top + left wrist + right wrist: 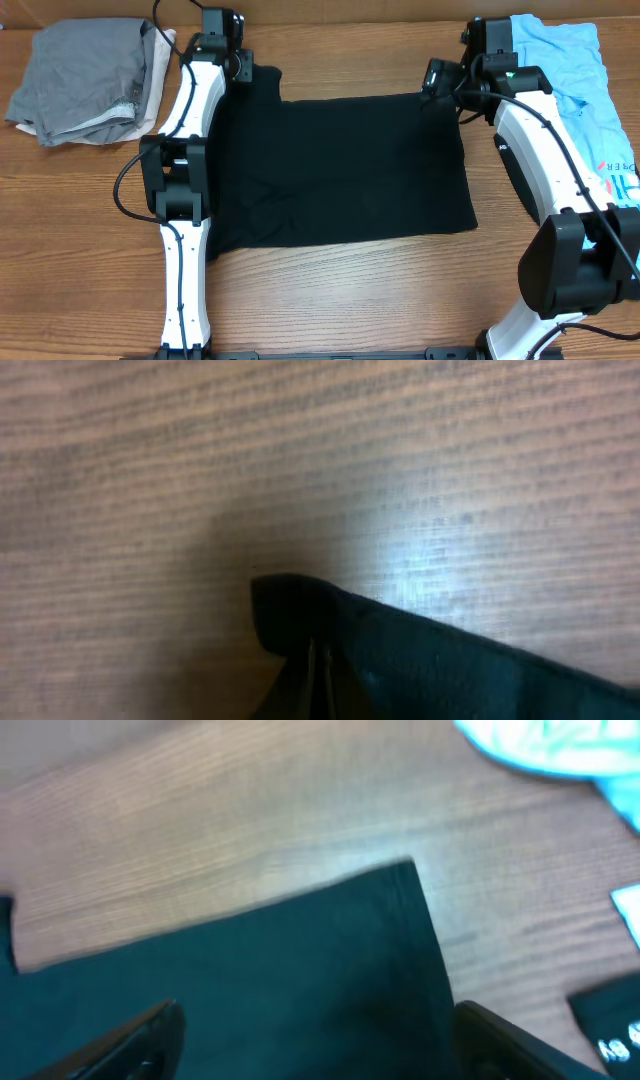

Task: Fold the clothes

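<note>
A large black T-shirt (340, 170) lies flat across the middle of the wooden table. My left gripper (238, 68) is at its far left corner; in the left wrist view its fingers (320, 680) are shut on the corner of the black cloth (450, 670). My right gripper (437, 82) is at the shirt's far right corner. In the right wrist view its fingers (318, 1015) are spread wide open above the black cloth (300, 950), one on either side of the corner.
A pile of grey clothes (80, 75) with an off-white piece (152, 85) under it lies at the far left. A light-blue printed garment (570, 70) lies at the far right, beside the right arm; it also shows in the right wrist view (540, 745).
</note>
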{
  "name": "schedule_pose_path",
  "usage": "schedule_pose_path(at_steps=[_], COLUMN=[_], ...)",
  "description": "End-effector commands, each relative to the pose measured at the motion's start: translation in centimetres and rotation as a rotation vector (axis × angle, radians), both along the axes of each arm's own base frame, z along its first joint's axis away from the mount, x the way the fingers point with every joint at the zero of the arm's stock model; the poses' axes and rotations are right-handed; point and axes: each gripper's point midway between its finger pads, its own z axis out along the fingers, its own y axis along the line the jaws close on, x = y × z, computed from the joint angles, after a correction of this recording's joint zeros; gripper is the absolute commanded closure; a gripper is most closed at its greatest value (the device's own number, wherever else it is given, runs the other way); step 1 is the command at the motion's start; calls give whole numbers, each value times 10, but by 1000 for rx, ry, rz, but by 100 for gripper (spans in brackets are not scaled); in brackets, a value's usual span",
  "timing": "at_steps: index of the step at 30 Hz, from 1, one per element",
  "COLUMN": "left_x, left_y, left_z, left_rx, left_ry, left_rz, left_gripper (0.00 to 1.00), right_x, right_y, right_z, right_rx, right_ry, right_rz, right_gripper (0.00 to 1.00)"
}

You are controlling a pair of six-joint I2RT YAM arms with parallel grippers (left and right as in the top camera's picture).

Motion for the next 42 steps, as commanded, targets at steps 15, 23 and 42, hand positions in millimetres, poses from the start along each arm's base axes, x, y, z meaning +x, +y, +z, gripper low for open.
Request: schedule_pose_path(at_steps=[15, 23, 42], left_x=[-16, -29, -51], left_y=[-17, -30, -26], left_z=[113, 108, 96], left_rx=[-33, -36, -20], left_ry=[-12, 40, 144], left_rz=[17, 5, 11], left_gripper=[96, 96, 96], right_x=[53, 71, 81], right_y=[-8, -19, -43], right_z=[-79, -120, -160], right_rx=[-58, -118, -111], right_ry=[-22, -35, -29], right_rz=[-44, -87, -130], right_gripper=[28, 30, 86])
